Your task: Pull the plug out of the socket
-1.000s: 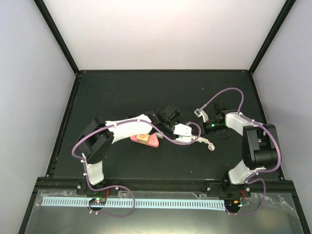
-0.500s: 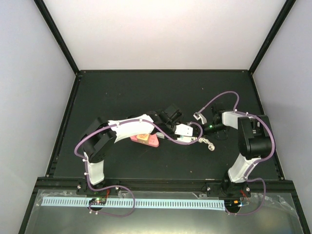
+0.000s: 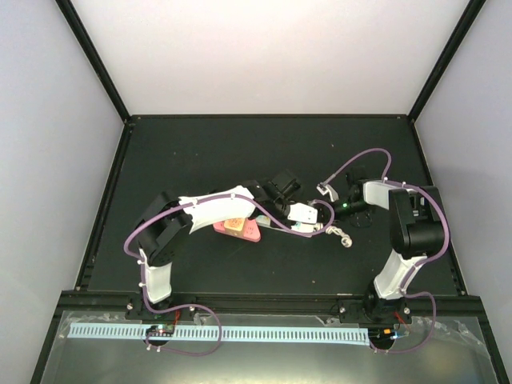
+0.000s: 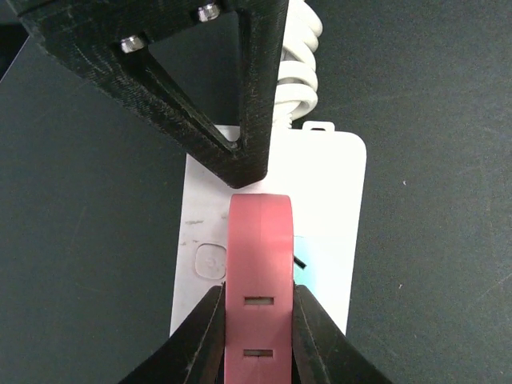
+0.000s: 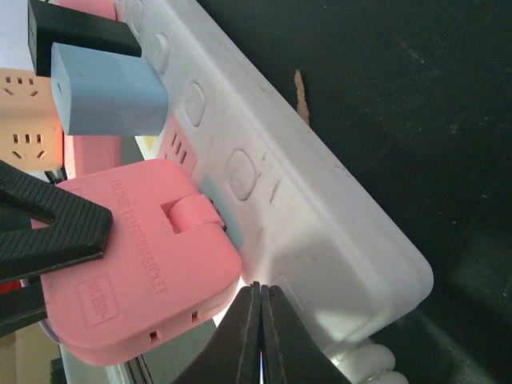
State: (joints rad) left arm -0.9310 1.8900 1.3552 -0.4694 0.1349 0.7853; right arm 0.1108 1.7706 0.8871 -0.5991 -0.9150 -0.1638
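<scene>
The socket is a long white power strip lying on the dark table, with its coiled white cord at one end. A pink square plug sits in the outlet nearest that end. My left gripper is shut on the pink plug, one finger on each flat side. My right gripper is shut with nothing between its tips, which press on the socket's top beside the plug. In the top view the socket's cord end lies under the two grippers and the plug is hidden under the left gripper.
A pale blue plug and a black plug stand in outlets further along the strip. A pink and peach block lies at the strip's left end. The cord's loose end trails to the right.
Both grippers have closed: the left onto the pink plug, the right to shut tips. The right arm has come down and turned a little at the strip's cord end.
</scene>
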